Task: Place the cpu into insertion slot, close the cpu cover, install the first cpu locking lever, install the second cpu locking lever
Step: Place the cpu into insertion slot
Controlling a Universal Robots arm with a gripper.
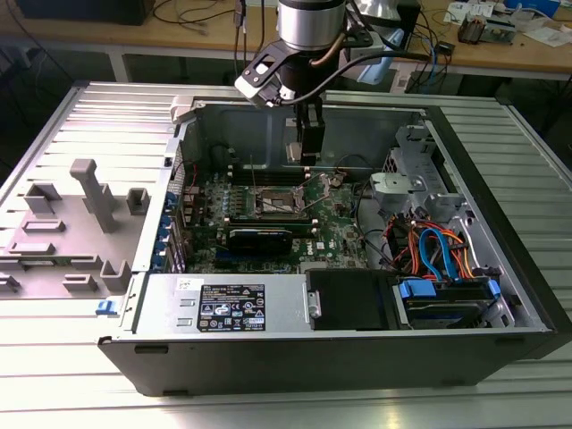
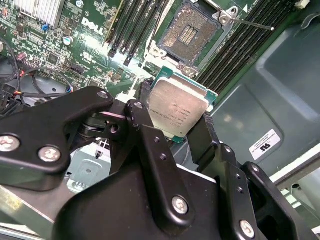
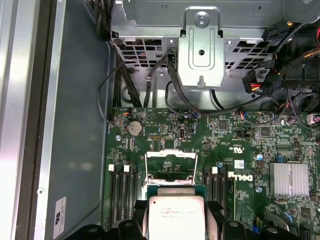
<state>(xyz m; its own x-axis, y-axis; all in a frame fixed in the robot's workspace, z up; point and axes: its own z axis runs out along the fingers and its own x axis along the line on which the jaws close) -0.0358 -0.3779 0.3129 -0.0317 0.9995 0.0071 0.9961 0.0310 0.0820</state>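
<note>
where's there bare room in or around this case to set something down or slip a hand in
Free: the ribbed table on the exterior view's right of the case, and the bare grey panel beside the memory slots. Crowded: the cables by the drive cage, and over the insertion slot, where the gripper holds the cpu.

Bright even light, with white glare on the motherboard [image 2: 85, 40] in the second wrist view.

The claw [image 1: 308, 154] hangs inside the open computer case [image 1: 313, 357], above the motherboard [image 1: 338, 228], just beyond the insertion slot [image 1: 275, 204]. A grey fixture [image 1: 85, 223] lies on the bench [image 1: 268, 409] at the exterior view's left.
</note>
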